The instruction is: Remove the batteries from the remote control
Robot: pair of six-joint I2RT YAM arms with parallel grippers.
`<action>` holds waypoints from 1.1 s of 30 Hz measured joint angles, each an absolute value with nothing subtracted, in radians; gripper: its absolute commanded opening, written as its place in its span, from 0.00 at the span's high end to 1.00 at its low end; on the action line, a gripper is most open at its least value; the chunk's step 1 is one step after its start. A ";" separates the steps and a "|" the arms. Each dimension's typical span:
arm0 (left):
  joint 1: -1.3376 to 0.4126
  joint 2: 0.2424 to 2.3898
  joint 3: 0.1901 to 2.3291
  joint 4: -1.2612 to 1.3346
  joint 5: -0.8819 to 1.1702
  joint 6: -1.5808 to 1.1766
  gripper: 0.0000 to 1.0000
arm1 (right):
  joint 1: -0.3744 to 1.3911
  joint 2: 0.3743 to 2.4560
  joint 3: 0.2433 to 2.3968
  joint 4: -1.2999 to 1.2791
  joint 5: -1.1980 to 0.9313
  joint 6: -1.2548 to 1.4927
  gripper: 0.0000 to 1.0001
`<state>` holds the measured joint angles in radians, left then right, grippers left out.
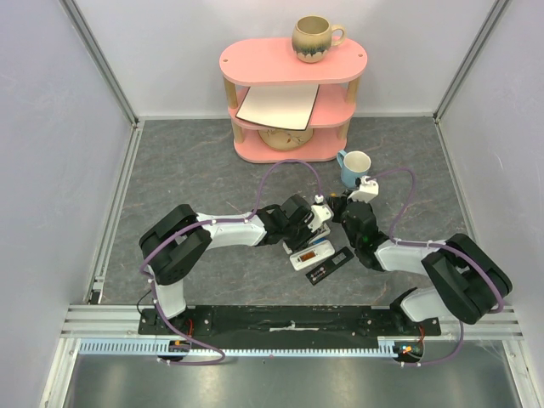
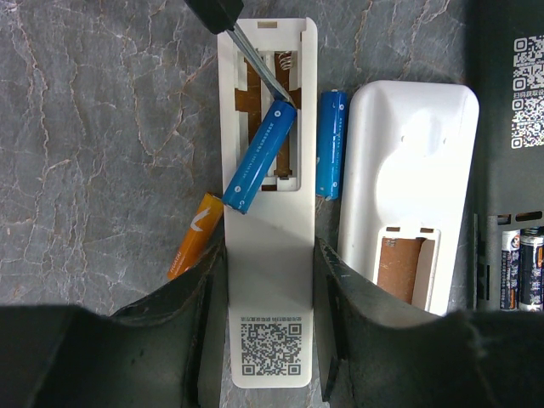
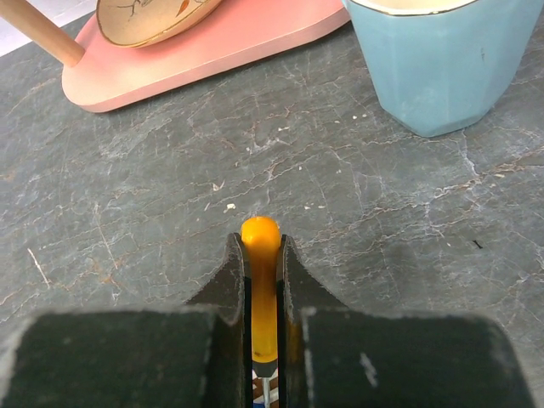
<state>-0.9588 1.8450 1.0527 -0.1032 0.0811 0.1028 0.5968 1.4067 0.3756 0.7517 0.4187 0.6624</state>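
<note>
Top external view: a dark grey, marble-veined worktop [image 1: 187, 170] sits inside plain white walls edged with aluminium rails. At 12 o'clock stands a glossy pink three-tier shelf [image 1: 255, 61] on pale wooden posts. It carries a speckled brown mug [image 1: 316, 38] on top, a flat white board [image 1: 279, 106] on the middle tier and a beige bowl [image 1: 285, 138] at the bottom. A faceted pale-blue mug [image 1: 354, 167] stands at 1 o'clock.

Near the centre, the left gripper [image 2: 270, 255], jaws partly spread, clamps the sides of a long white remote [image 2: 270, 221] whose compartment is open. One blue battery [image 2: 259, 157] tilts out of that compartment, its upper end touched by the metal tip of a screwdriver [image 2: 259, 66]. The right gripper [image 3: 261, 246], jaws nearly together, pinches the screwdriver's smooth orange handle.

A second blue battery [image 2: 331, 144] lies on the worktop at 3 o'clock of the compartment, between this remote and a second white remote [image 2: 408, 170]. An orange battery [image 2: 195, 234] lies at 8 o'clock. At the far right, a black remote [image 2: 497, 170] holds cells [image 2: 520, 268].
</note>
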 measured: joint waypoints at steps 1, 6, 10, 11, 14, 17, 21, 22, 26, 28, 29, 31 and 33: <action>-0.959 1.845 1.053 -0.103 0.081 0.103 0.98 | 0.595 1.407 0.376 0.754 0.411 0.665 1.00; -0.959 1.845 1.053 -0.104 0.081 0.103 0.98 | 0.582 1.421 0.377 0.770 0.373 0.682 1.00; -0.959 1.845 1.053 -0.106 0.081 0.103 0.98 | 0.578 1.435 0.378 0.791 0.354 0.695 1.00; -0.959 1.845 1.053 -0.107 0.081 0.103 0.98 | 0.577 1.436 0.378 0.792 0.351 0.699 1.00; -0.958 1.844 1.053 -0.112 0.080 0.103 0.98 | 0.576 1.435 0.378 0.793 0.344 0.708 1.00; -0.957 1.843 1.054 -0.118 0.080 0.103 0.98 | 0.574 1.430 0.378 0.791 0.337 0.715 1.00; -0.954 1.842 1.053 -0.114 0.089 0.104 0.98 | 0.569 1.413 0.378 0.779 0.318 0.791 1.00; -0.954 1.842 1.053 -0.113 0.089 0.104 0.98 | 0.569 1.412 0.378 0.776 0.317 0.800 1.00; -0.955 1.842 1.053 -0.113 0.094 0.104 0.98 | 0.568 1.402 0.377 0.754 0.316 0.820 1.00; -0.955 1.842 1.053 -0.112 0.099 0.105 0.98 | 0.568 1.396 0.377 0.746 0.315 0.822 1.00; -0.955 1.842 1.053 -0.112 0.102 0.105 0.98 | 0.568 1.393 0.377 0.740 0.315 0.821 1.00; -0.955 1.842 1.053 -0.110 0.107 0.105 0.98 | 0.567 1.385 0.377 0.730 0.315 0.820 1.00; -0.956 1.842 1.052 -0.105 0.107 0.105 0.98 | 0.567 1.374 0.376 0.716 0.316 0.817 1.00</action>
